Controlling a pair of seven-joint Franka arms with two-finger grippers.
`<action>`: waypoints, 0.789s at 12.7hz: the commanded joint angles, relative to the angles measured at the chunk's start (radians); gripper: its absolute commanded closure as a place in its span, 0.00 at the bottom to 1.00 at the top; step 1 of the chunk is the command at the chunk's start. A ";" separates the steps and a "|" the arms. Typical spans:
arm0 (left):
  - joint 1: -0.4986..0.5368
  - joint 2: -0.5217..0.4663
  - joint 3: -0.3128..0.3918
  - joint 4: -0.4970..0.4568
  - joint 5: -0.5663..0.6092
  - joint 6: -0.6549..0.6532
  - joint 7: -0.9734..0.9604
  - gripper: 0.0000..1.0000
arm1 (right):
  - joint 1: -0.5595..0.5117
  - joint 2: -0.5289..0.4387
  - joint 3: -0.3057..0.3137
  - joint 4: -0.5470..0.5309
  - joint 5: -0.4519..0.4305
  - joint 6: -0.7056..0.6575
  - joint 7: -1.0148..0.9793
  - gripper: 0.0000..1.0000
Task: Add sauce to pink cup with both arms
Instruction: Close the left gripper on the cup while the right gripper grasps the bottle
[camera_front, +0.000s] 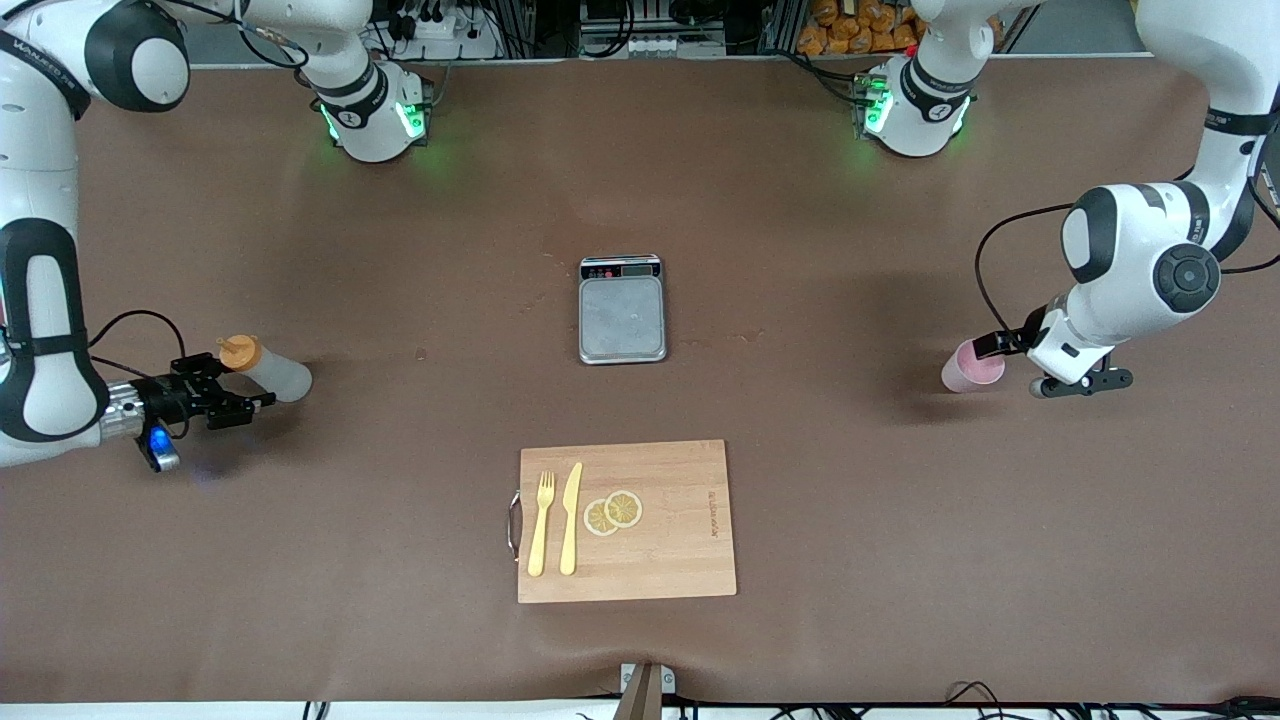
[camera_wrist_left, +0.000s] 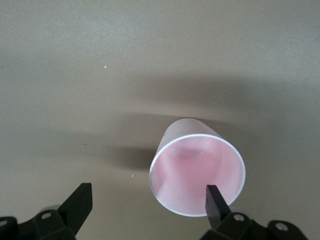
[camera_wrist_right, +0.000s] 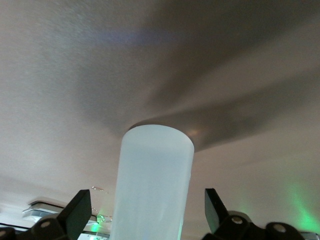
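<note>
Fingers of my right gripper (camera_front: 235, 395) straddle the sauce (camera_front: 268, 368) wide, nozzle hidden up close; left gripper (camera_front: 1010, 350) gapes wide beside the pink cup (camera_front: 968, 368), tips barely visible.

front: high, facing robots | wrists: close, tabletop (camera_front: 400, 300) shared

Scale (camera_front: 622, 320) between sauce (camera_front: 268, 370) and pink cup (camera_front: 970, 366).

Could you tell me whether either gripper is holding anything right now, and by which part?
Nothing is held: the open left gripper is by the pink cup, the open right gripper straddles the sauce bottle.
</note>
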 joint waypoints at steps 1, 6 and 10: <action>0.009 0.012 -0.004 -0.005 0.016 0.020 0.005 0.00 | 0.012 0.020 0.003 0.011 0.030 -0.041 0.021 0.00; 0.009 0.045 -0.004 0.006 0.016 0.032 0.005 0.09 | 0.013 0.026 0.003 -0.001 0.030 -0.055 0.016 0.00; 0.009 0.067 -0.005 0.012 0.018 0.032 0.005 0.53 | 0.010 0.026 0.002 0.000 0.022 -0.056 -0.018 0.37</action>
